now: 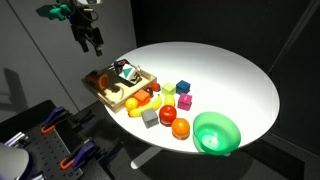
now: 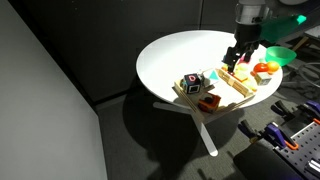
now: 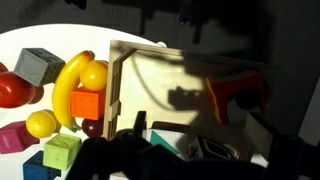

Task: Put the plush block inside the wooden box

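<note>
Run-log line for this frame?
gripper: open, empty, above wooden box | plush block: inside wooden box | task: looks done

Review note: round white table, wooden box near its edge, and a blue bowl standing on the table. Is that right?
Not quite. The bowl is green, not blue, as an exterior view shows plainly. The rest holds: the table is round and white, the wooden box lies near its edge, and the bowl stands on the table.
</note>
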`<state>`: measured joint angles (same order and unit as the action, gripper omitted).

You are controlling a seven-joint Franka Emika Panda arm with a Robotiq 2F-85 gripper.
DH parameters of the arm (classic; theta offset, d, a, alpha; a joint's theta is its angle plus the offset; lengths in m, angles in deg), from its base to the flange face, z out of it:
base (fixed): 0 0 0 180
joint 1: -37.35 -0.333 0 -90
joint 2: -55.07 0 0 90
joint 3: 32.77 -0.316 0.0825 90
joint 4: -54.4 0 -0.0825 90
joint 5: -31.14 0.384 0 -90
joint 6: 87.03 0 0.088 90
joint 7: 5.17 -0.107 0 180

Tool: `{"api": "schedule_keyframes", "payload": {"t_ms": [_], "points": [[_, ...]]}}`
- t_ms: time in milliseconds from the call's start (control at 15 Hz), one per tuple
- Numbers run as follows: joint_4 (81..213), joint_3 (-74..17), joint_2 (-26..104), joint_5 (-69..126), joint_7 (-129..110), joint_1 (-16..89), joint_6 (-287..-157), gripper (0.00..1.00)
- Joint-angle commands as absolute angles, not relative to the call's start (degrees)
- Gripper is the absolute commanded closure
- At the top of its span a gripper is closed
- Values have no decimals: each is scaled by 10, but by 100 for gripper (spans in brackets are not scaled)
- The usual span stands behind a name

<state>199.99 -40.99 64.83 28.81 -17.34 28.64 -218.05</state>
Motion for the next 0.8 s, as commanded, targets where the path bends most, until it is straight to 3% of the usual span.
{"api": "schedule_keyframes", "payload": {"t_ms": [0, 733], "points": [[1996, -395, 689, 319, -123, 295, -2114, 0], [1974, -378, 775, 323, -110, 314, -2029, 0]]}}
